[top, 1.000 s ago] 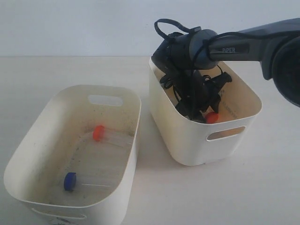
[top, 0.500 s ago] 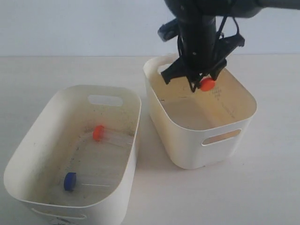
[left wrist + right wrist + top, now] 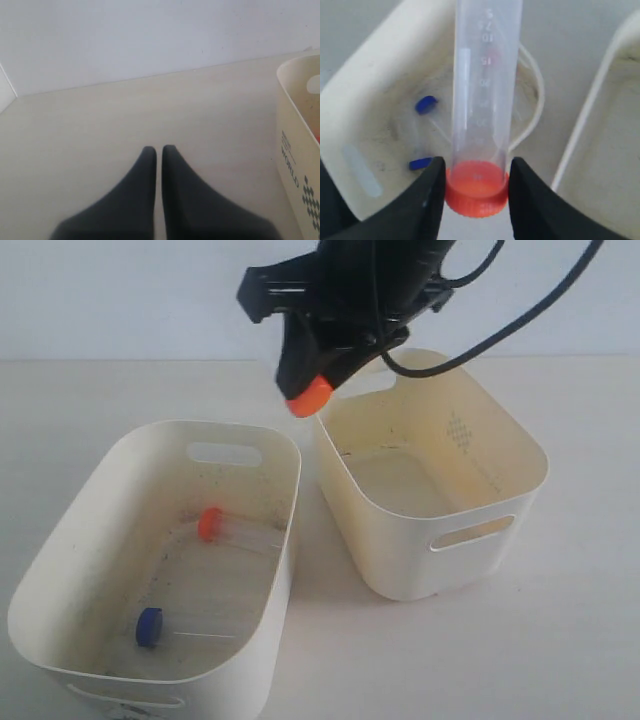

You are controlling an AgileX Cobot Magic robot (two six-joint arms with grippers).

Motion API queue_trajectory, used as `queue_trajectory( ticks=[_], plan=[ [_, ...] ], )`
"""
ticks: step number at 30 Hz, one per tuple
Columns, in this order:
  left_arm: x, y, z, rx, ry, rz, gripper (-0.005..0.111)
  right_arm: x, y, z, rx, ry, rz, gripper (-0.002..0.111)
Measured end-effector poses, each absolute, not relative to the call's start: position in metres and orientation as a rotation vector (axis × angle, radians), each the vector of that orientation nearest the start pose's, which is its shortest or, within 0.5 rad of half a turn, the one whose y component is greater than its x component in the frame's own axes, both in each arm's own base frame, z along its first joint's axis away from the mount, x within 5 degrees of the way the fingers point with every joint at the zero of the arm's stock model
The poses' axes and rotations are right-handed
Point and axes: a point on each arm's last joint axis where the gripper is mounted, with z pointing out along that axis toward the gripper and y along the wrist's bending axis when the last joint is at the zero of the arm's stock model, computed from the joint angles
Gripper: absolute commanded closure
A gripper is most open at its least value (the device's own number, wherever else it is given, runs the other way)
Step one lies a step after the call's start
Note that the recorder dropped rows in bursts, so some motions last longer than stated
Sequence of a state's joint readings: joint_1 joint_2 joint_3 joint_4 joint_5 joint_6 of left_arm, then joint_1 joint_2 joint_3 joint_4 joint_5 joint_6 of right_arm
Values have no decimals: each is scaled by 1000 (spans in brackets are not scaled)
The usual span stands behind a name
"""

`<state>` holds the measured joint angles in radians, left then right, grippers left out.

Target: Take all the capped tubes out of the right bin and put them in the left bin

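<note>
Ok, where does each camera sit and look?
Exterior: off the arms, looking down at the left bin and right bin; the right gripper shows.
Left wrist: on the left arm, facing across the table; the shut left gripper shows.
Right wrist: on the right arm, looking down at the orange-capped tube that gripper holds.
Shared: exterior and right wrist both show that tube and both bins.

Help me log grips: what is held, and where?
Right gripper: clear plastic tube with orange-red screw cap, pinched at the cap. Left gripper: shut, empty.
</note>
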<state>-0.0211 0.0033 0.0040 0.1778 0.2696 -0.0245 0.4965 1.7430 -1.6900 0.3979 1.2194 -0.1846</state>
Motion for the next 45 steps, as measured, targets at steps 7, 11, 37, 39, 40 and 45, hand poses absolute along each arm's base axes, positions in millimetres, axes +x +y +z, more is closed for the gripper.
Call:
queue_trajectory(
  ticks=[7,11,37,39,40,45],
  plan=[
    [55,3,188,113,1754,133,102,299,249,321,-1161,2551,722,76],
    [55,3,188,113,1754,133,102,298,271,295,-1249,2569,728,64],
    [55,3,188,113,1754,133,102,281,237,351,-1291,2408,389,107],
    [55,3,188,113,1754,133,102,278,229,367,-1230,2352,337,107],
    [55,3,188,113,1754,133,102,278,225,374,-1188,2334,305,107],
    [55,3,188,113,1754,133,102,273,200,409,-912,2264,156,107]
  ],
)
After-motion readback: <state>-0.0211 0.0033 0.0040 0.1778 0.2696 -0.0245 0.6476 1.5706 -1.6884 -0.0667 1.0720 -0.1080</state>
